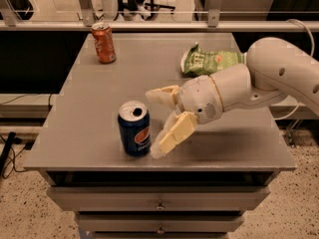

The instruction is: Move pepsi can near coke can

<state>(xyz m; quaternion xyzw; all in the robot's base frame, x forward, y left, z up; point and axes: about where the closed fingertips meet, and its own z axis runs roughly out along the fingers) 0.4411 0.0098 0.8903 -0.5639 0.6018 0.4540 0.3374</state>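
The pepsi can (134, 129), dark blue with a round logo and an opened silver top, stands upright near the front edge of the grey table (89, 98). The coke can (103, 43), orange-red, stands upright at the table's far left corner. My gripper (155, 124) is just right of the pepsi can, at its height. It is open: one cream finger (162, 94) points at the can's far side, the other (172, 136) reaches down beside its near right side. The can is not between the fingers.
A green chip bag (209, 61) lies at the table's far right, partly behind my white arm (264, 78). Drawers sit below the table front (159, 200). A rail and dark gap run behind the table.
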